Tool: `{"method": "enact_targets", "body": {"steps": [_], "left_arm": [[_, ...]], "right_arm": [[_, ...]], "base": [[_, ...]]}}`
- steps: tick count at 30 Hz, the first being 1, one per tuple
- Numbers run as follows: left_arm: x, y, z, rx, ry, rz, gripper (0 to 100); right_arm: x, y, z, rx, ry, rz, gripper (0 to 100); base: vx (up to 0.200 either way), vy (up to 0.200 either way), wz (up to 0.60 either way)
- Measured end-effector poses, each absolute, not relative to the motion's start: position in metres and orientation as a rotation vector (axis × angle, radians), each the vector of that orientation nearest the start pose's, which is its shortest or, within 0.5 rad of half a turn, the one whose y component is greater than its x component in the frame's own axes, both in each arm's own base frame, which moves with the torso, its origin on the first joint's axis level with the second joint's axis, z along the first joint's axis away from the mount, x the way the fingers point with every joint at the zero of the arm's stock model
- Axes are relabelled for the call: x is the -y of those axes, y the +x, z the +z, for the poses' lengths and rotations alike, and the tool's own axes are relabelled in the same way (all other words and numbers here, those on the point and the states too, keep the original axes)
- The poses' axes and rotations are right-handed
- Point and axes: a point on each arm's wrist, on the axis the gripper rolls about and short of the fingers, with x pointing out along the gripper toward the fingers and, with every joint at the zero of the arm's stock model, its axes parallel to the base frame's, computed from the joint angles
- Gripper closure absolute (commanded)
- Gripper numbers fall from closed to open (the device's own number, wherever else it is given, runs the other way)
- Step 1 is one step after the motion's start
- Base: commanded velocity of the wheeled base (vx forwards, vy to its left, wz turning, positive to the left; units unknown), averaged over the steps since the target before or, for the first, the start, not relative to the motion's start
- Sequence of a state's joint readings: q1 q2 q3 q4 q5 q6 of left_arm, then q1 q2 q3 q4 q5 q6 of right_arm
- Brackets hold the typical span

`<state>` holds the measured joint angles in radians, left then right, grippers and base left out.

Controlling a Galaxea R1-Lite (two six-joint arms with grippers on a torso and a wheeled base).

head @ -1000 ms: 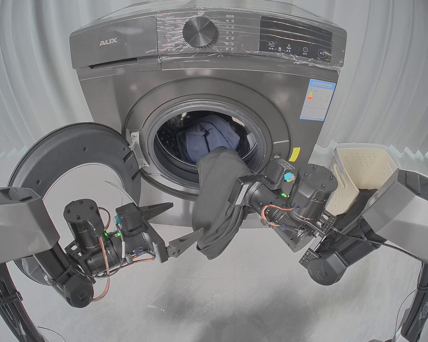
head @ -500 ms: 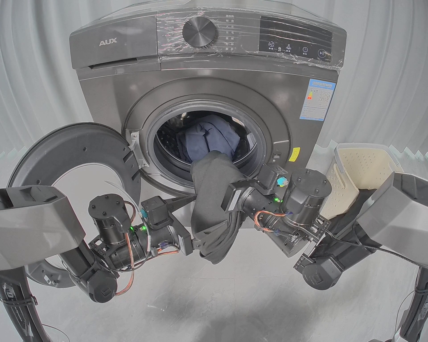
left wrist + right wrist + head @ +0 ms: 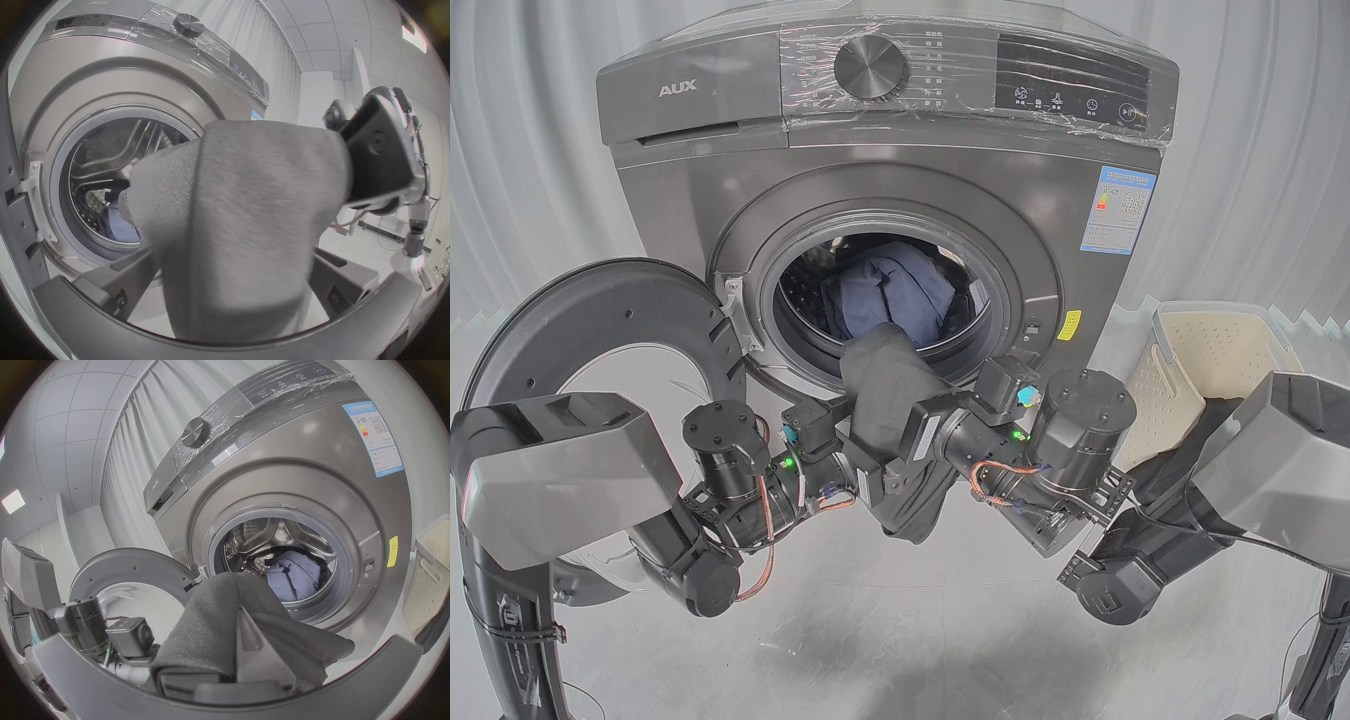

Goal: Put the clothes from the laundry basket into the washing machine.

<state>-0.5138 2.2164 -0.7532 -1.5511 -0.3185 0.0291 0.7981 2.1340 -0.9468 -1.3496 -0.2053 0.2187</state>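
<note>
Right end effector (image 3: pixel 902 439) is pinched on a dark grey garment (image 3: pixel 881 384), just in front of the washing machine (image 3: pixel 731 187) and a little below the lower rim of its round opening. In the right wrist view one finger (image 3: pixel 255 650) lies on top of the cloth, with folds bunched around it. The garment's upper end is held up in front of the machine's opening, not yet in the drum (image 3: pixel 806 291). The rest hangs down before the machine's front panel.

The left end effector (image 3: pixel 862 450) sits at about the same height in front of the machine, right beside the other one. Its fingers are spread, with the hanging cloth between them. The left wrist view shows a finger (image 3: pixel 126 281) on either side of the grey fabric; whether they touch it I cannot tell.

A blue garment (image 3: pixel 891 295) lies inside the machine, toward the back of the drum. The machine's door (image 3: pixel 591 319) stands swung wide open on the machine's left side, as the robot faces it. A cream laundry basket (image 3: pixel 1200 347) stands on the floor (image 3: pixel 825 637) just beside the machine, on its right side.
</note>
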Motion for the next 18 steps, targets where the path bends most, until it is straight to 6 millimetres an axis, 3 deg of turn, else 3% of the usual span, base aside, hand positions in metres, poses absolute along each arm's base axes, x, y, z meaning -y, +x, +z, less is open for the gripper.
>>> {"method": "enact_targets", "body": {"steps": [4,5,11,18], "left_arm": [[0.192,0.336,0.081,0.125,0.018,-0.788,0],[0.193,0.339,0.08,0.128,0.018,-0.774,100],[0.189,0.35,0.079,0.142,0.009,-0.716,100],[0.172,0.357,0.088,0.161,-0.006,-0.648,100]], "right_arm": [[-0.283,0.276,0.134,0.069,0.294,0.615,100],[-0.283,0.275,0.133,0.066,0.294,0.619,100],[-0.284,0.271,0.13,0.054,0.291,0.621,100],[-0.271,0.278,0.12,0.003,0.288,0.547,100]], "base": [[0.0,0.0,0.0],[0.0,0.0,0.0],[0.0,0.0,0.0],[0.0,0.0,0.0]]}}
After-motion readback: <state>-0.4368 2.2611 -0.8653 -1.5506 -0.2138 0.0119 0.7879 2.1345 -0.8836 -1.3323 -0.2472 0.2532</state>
